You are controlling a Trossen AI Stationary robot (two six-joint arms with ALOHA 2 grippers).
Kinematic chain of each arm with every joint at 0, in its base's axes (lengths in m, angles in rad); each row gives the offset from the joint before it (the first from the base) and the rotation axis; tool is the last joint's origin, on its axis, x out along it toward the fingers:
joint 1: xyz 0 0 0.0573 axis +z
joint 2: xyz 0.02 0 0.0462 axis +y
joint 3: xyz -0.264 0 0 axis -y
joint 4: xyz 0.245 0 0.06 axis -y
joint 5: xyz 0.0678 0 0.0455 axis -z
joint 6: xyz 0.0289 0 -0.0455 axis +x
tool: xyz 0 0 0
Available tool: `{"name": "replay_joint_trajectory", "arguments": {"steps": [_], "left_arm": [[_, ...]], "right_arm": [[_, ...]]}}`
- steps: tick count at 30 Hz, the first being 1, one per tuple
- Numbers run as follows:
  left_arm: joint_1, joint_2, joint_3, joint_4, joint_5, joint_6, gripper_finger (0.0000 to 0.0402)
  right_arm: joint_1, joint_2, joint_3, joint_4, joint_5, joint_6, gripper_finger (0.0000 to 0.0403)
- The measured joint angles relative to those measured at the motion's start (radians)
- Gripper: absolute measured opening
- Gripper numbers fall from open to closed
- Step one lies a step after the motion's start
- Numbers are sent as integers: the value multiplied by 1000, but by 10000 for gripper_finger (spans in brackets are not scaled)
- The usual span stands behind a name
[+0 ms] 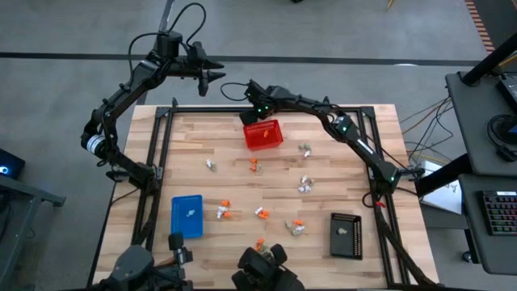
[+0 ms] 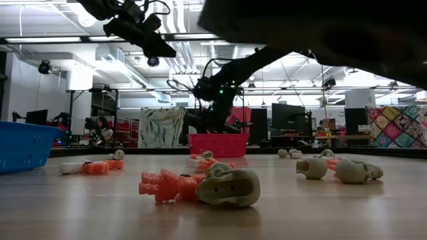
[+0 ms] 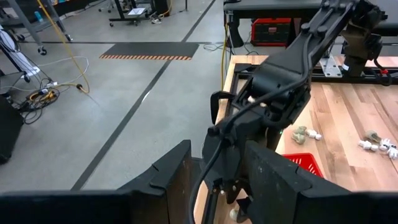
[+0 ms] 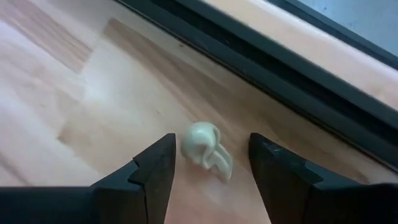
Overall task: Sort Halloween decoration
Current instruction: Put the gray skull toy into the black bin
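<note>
Right wrist view: pale beige skull trinket (image 4: 207, 150) lies on wood between the open right pincer (image 4: 211, 171).

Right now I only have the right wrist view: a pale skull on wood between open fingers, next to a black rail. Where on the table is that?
Observer: At the far edge. In the high view, the right gripper sits at the left end of the red basket.
Operator: Is the left arm in my way?
Observer: No. The left gripper is beyond the far edge, over the floor, open and empty.
Operator: Anything in the trays yet?
Observer: One pale piece in each: one in the blue tray, one in the black tray.
</note>
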Motion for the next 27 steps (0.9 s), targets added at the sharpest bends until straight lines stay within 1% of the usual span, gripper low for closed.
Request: {"name": "replay_joint_trajectory", "arguments": {"steps": [5, 9, 12, 18, 20, 24, 27], "left_arm": [[0, 0, 0, 0, 0, 0, 134], [0, 0, 0, 0, 0, 0, 134], [0, 0, 0, 0, 0, 0, 134], [0, 0, 0, 0, 0, 0, 134], [0, 0, 0, 0, 0, 0, 134], [0, 0, -4, 0, 0, -2, 134], [0, 0, -12, -1, 1, -14, 134]], "right_arm": [[1, 18, 0, 4, 9, -4, 193], [0, 20, 1, 4, 12, -9, 180], [0, 21, 1, 3, 15, -12, 157], [0, 21, 2, 12, 13, -20, 89], [0, 22, 9, 10, 8, -31, 75], [0, 22, 31, 1, 5, -40, 72], [1, -2, 32, -16, -1, -48, 72]]}}
